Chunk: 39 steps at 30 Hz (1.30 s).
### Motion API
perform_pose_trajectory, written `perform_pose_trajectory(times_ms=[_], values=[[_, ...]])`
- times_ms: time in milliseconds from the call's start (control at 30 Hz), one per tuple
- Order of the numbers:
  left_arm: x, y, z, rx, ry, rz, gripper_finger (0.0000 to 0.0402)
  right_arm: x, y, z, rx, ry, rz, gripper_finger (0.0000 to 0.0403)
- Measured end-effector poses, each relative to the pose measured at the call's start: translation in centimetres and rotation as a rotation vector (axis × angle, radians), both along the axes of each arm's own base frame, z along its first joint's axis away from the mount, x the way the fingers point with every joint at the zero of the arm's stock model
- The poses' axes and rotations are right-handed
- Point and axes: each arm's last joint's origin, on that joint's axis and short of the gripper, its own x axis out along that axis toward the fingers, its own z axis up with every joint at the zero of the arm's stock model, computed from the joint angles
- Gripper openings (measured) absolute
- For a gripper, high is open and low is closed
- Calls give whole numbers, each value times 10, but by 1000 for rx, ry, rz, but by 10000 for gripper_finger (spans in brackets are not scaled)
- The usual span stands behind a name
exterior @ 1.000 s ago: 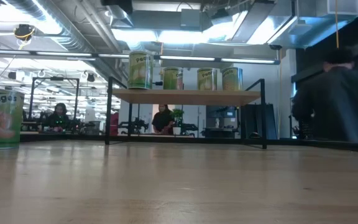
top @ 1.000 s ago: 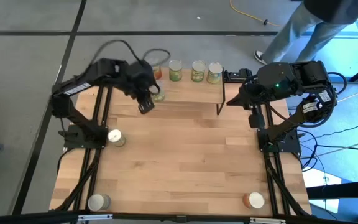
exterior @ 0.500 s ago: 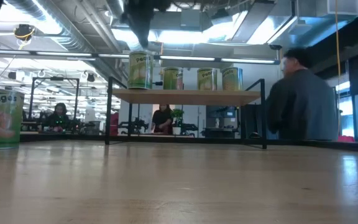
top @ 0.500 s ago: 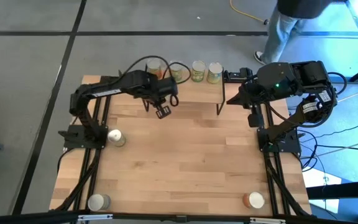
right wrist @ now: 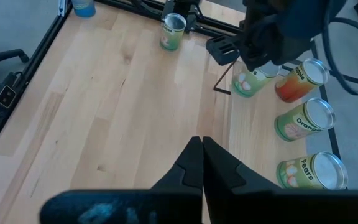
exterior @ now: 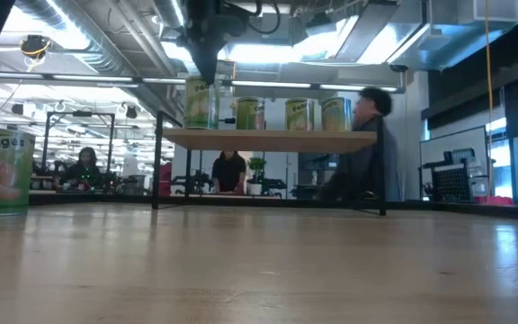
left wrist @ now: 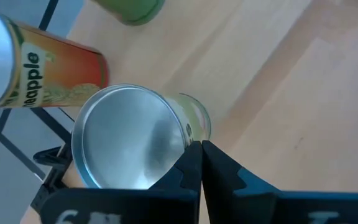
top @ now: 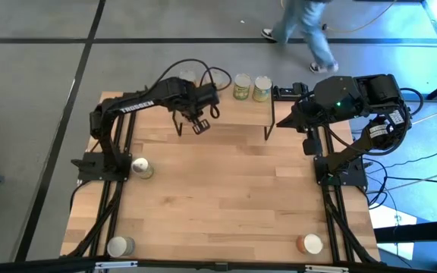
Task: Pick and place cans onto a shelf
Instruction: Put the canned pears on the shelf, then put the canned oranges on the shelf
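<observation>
The left gripper (top: 199, 126) hung over the shelf (top: 226, 112), fingers pressed together on nothing, just beside a green-label can (left wrist: 135, 140) standing on the top board. Four cans (exterior: 263, 113) stood in a row on the shelf. Three more remained on the table (top: 226, 189): one (top: 140, 167) by the left arm's base and two near corners. The right gripper (right wrist: 201, 165) waited closed and empty beside the shelf

The counter (top: 226, 189) was pale wood planking with a smooth satin sheen. The cans (left wrist: 126, 140) had bright brushed-metal tops and glossy printed paper labels. The shelf (exterior: 268, 139) paired a light wood board with thin matt black metal legs.
</observation>
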Motion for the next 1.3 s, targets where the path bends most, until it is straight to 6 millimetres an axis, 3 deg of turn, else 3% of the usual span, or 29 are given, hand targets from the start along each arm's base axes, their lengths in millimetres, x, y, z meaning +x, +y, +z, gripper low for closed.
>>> perform_pose_trajectory(times_ms=[300,467,633,867,1000,1100,1300], values=[[-4,4,3,-42,-21,-6,0,0,0,0,0,0,0,0],[-17,-20,22,-100,-87,-63,0,0,0,0,0,1,0,0],[-53,-42,42,-208,-68,-16,0,-1,0,-1,2,9,-1,0],[-72,-71,57,-376,-170,-103,0,0,2,-2,20,23,54,0],[-81,-86,50,-454,-153,-93,0,0,2,-2,21,23,53,0],[-94,-98,31,-497,-85,-27,0,0,2,-2,21,23,52,0],[-137,-111,-3,-539,-27,254,0,1,2,-2,21,21,52,0]])
